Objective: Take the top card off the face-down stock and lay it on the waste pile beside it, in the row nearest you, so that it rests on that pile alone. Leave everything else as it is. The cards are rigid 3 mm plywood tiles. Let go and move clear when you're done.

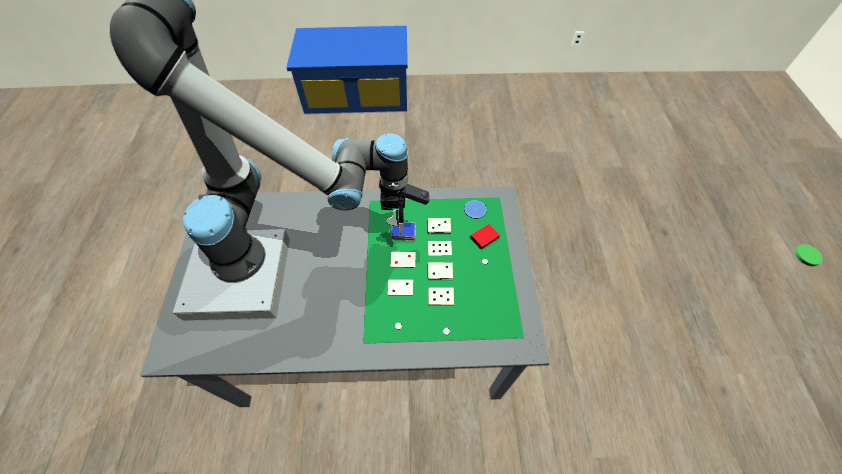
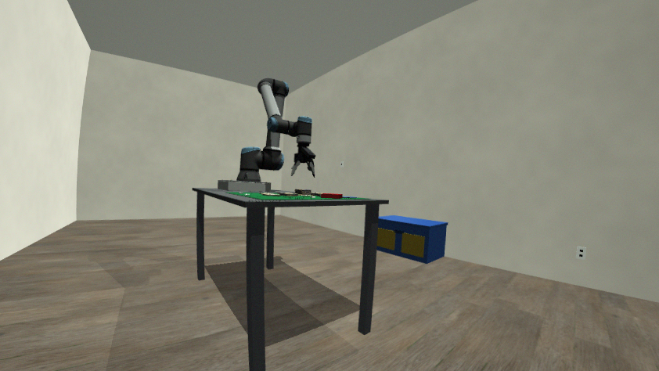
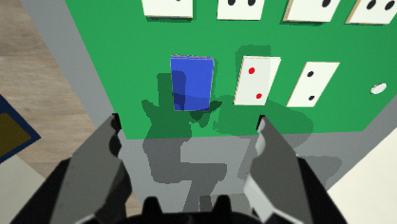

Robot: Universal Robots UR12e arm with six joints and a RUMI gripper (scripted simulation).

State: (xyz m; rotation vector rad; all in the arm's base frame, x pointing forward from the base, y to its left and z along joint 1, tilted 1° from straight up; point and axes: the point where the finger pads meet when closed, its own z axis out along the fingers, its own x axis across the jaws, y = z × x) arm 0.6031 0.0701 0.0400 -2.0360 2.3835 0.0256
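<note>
- Base plate (image 1: 194, 306) – pale grey slab, L part of table (image 1: 329, 353); arm's foot stands on it.
- Arm (image 1: 259, 126) – grey w/ blue joint caps, reaches R from base over the mat's near edge, wrist pointing down.
- Gripper (image 1: 399, 222) – jaws spread wide, nothing betw. them; hangs above the stock, not touching. Wrist view: both fingers frame the mat edge, stock just beyond them; exterior view shows gripper (image 2: 303, 169) well above the table.
- Green mat (image 1: 500, 317) – covers R part of table.
- Stock (image 3: 192, 83) – blue-backed face-down pile, far end of the row nearest the arm; partly hidden by gripper in top view (image 1: 405, 230). Gripper's shadow falls on it.
- Waste pile (image 1: 403, 259) – white card face-up, 2 red pips, next to stock in same row; apart from it, green showing betw. them.
- 2-black-pip card (image 1: 400, 287) – same row, beyond the waste pile.
- Second row, 4 white cards w/ black pips (image 1: 440, 259) – further R, side by side, none touching.
- 3 small white discs (image 1: 446, 331) – on mat.
- Blue disc (image 1: 474, 208) – mat's far R corner.
- Red tile (image 1: 484, 235) – lies tilted, near blue disc.
- Blue cabinet (image 1: 347, 50) – yellow doors, by back wall.
- Green disc (image 1: 808, 254) – on floor, far R.
</note>
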